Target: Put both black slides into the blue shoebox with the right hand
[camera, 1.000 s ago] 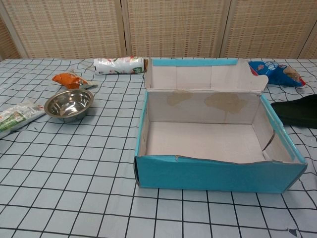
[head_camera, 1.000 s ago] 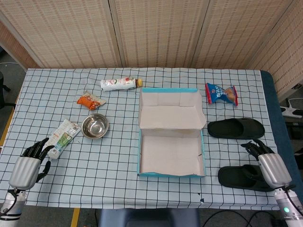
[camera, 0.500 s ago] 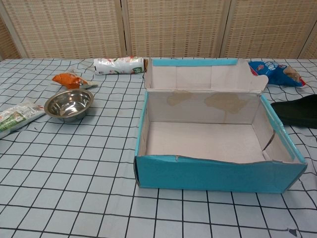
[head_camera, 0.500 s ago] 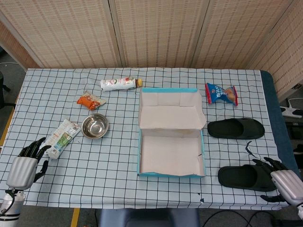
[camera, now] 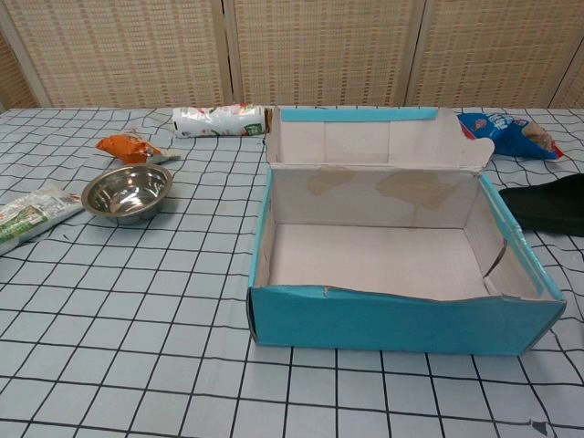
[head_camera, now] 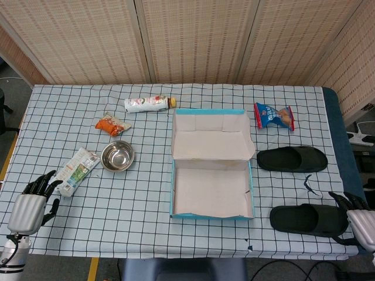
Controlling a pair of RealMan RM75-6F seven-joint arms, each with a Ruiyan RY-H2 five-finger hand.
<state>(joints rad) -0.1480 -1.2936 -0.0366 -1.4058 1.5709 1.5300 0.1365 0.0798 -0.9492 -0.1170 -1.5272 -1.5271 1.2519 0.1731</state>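
Right hand (head_camera: 358,218) low at the table's near right corner, partly cut off by the frame edge, dark fingers (head_camera: 345,200) spread apart and pointing up the table, clamped on nothing. Just beside the toe end of the near black slide (head_camera: 307,219), fingertips close to its right end; touching or not, cannot tell. Left hand (head_camera: 28,209) at the near left corner, silver back upward, dark fingers fanned apart and empty, tips just short of the green-and-white packet (head_camera: 77,170). Neither hand visible from the chest view.

Near black slide lying flat on the checked tablecloth (head_camera: 117,216), right of the blue shoebox (head_camera: 212,188), apart from its wall. Far black slide (head_camera: 292,159) further up, also flat, just beside the box's right wall near the lid hinge; its edge showing at the right border of the chest view (camera: 547,205). Shoebox open in mid-table, lid folded back, pale cardboard inside bare, front wall slightly buckled in the chest view (camera: 401,319).

Left of the box, steel bowl (head_camera: 118,156) standing upright, well apart from it. Beyond the bowl, orange snack bag (head_camera: 111,124). Further back, white bottle (head_camera: 149,104) lying on its side near the box's far left corner. Blue snack bag (head_camera: 273,116) beyond the far slide. Woven screen (head_camera: 187,41) behind the table.
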